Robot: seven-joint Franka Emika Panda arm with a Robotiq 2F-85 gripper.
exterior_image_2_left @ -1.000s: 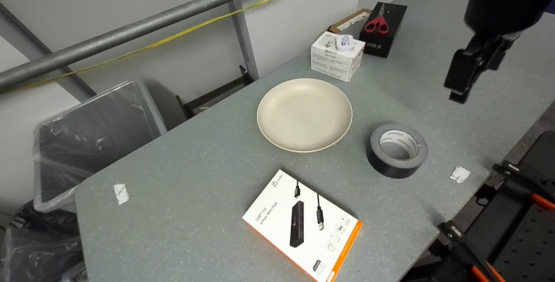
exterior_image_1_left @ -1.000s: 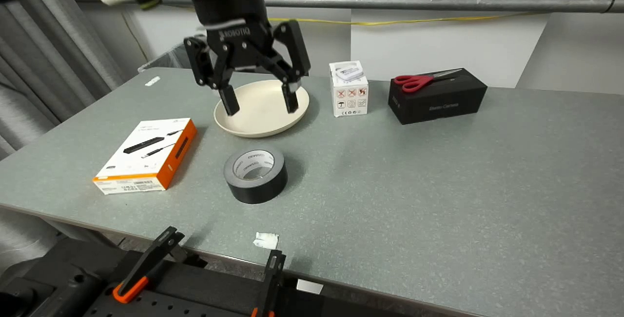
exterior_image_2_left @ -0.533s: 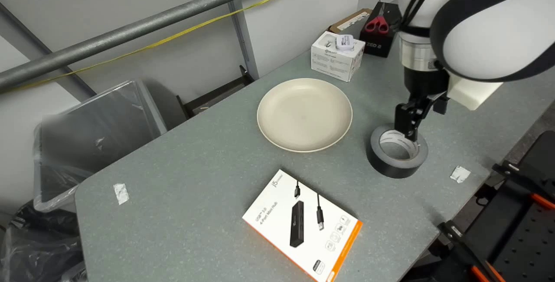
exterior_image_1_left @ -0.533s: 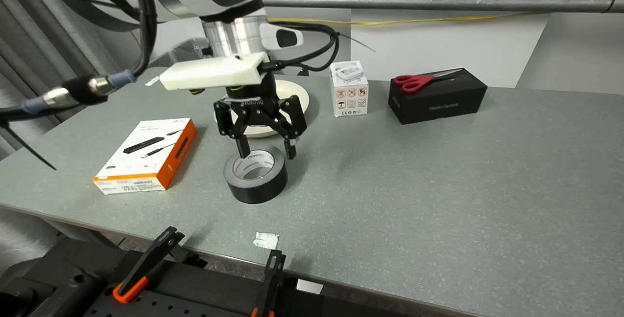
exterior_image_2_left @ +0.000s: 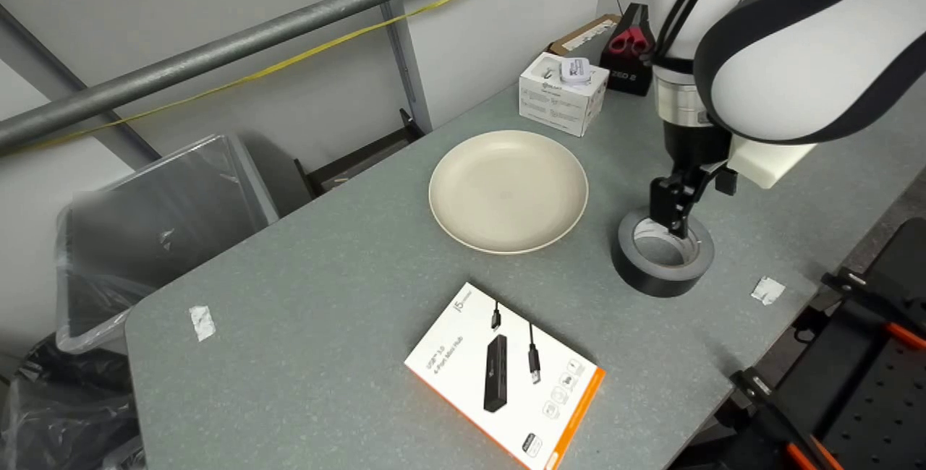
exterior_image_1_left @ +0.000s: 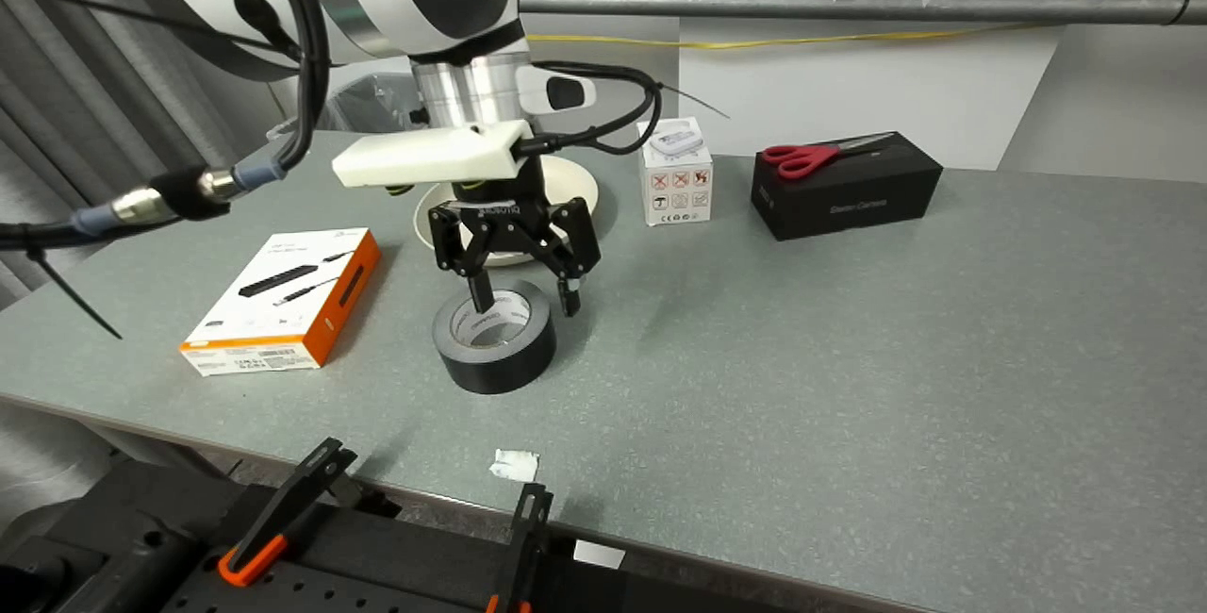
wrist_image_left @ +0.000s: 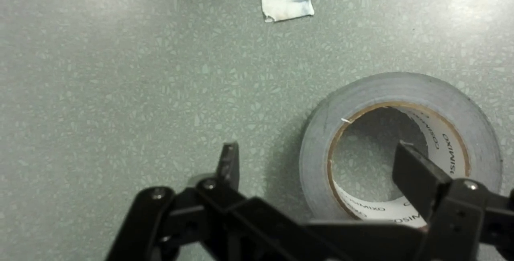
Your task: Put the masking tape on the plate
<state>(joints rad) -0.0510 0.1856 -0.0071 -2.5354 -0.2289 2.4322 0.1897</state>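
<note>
1. Holding gripper (exterior_image_1_left: 526, 307) wide, overlapping the hollow of masking tape (wrist_image_left: 316, 156) with one finger, showing the other outside the ring at 9 o'clock in wrist view.
2. Seeing masking tape lying flat on table (exterior_image_2_left: 311, 383), with plate (exterior_image_2_left: 508, 191) at 10 o'clock from it in an exterior view.
3. Noting scissors (exterior_image_1_left: 822, 153) lying on black box (exterior_image_1_left: 849, 201).

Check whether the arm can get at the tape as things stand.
Probably yes: the jaws are open, one finger appears over the hole of the tape, the other finger past its outer edge, and nothing visible blocks the way.
</note>
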